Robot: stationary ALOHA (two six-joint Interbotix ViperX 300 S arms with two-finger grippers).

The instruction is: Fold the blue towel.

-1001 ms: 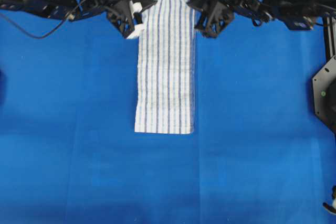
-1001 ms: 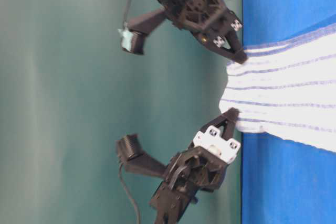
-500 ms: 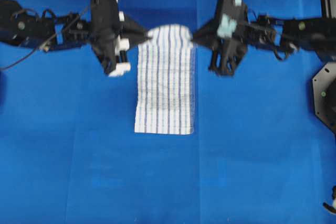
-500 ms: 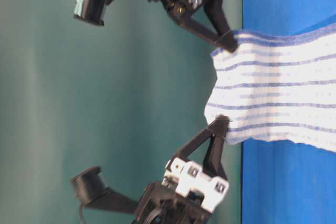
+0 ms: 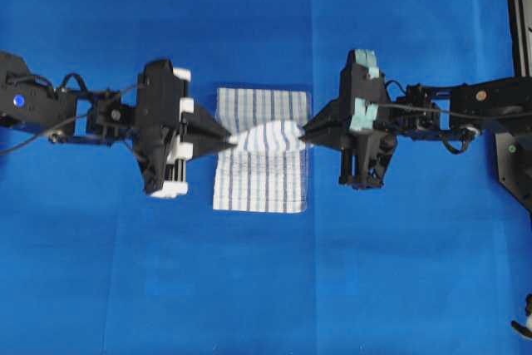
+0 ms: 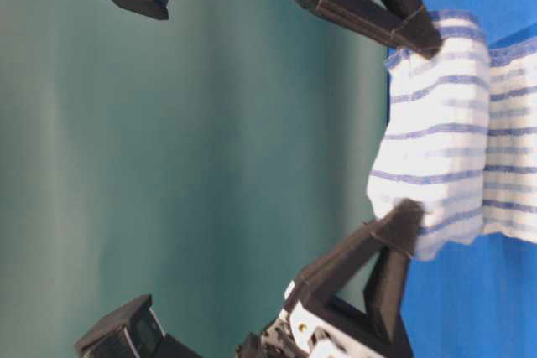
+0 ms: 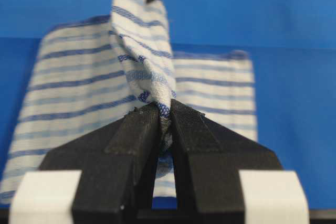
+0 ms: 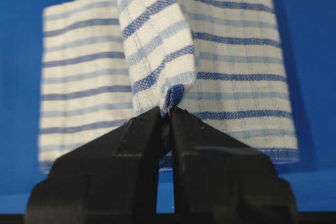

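1. Towel (image 5: 262, 164) lies on the blue surface (image 5: 266, 288), midway between the two arms; its lower part is flat, and a raised fold crosses the middle.
2. Left gripper (image 5: 226, 137) has its jaws closed on the fold's left end.
3. Right gripper (image 5: 304, 132) has its jaws closed on the fold's right end, so the cloth hangs between them.

Both arms are built of black links with thin black cables. White plates are carried by the left gripper (image 5: 226, 135), pale teal patches by the right gripper (image 5: 304, 132). Black tapered fingers (image 7: 131, 145) are seen.
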